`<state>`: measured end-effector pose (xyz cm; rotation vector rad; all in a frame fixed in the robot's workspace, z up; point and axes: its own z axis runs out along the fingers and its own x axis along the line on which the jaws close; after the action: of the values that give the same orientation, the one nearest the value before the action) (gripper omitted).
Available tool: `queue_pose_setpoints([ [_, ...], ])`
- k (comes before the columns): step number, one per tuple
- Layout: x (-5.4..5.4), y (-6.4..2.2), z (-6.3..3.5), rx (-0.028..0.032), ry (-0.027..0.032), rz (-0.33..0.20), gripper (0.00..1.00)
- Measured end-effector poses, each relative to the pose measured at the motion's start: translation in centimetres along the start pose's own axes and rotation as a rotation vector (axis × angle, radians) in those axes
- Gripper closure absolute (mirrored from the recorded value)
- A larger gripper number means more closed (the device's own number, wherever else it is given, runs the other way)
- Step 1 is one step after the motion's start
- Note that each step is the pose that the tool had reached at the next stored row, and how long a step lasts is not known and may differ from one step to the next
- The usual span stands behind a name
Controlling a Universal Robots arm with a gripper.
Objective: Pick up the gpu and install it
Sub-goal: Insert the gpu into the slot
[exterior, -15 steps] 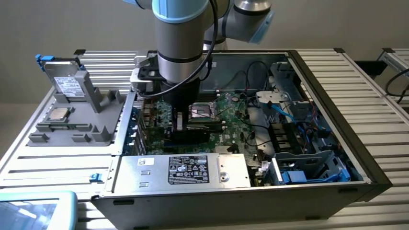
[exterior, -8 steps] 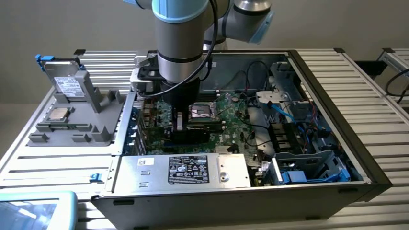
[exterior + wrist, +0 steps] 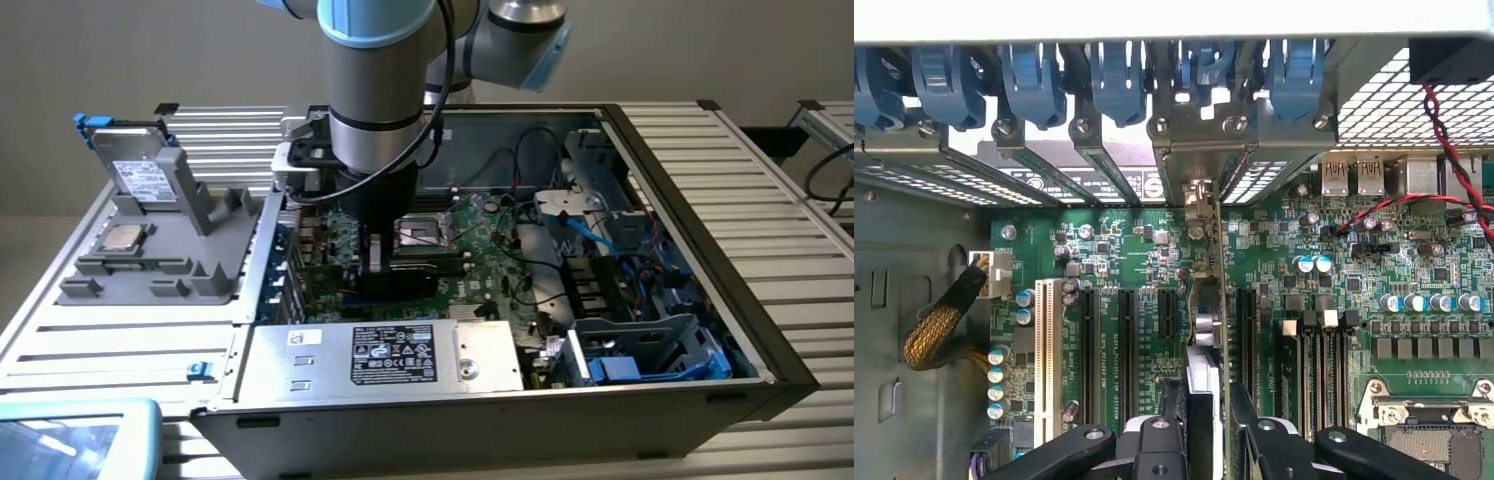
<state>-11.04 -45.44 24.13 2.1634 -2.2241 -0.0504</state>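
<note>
- My black-fingered pincer [image 3: 1206,425] grips the gpu [image 3: 1206,300], a thin flat card seen edge-on, with its silver metal bracket toward the rear slot openings.
- I hold the card upright above the green motherboard [image 3: 1134,260], between the long black expansion slots [image 3: 1126,350]; whether its edge already sits in a slot I cannot tell.
- To do this well, I judge the card must stay vertical and parallel to the slot, with the bracket lined up against the open gap under the row of blue plastic retention clips [image 3: 1119,80].
- In the exterior view my pincer [image 3: 378,262] is low inside the open black computer case [image 3: 747,330], near the square silver processor socket [image 3: 424,232], so I should press straight down, without twisting.
</note>
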Motion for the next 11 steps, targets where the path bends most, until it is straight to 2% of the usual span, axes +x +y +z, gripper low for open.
queue_pose_setpoints([
  [7, 0.00, 0.00, 0.00, 0.0000, 0.0000, 0.000, 0.73],
  [9, -0.03, 0.01, 0.06, 0.0003, -0.0022, 0.000, 0.72],
  [11, -0.02, 0.00, 0.04, 0.0004, -0.0008, 0.000, 0.60],
])
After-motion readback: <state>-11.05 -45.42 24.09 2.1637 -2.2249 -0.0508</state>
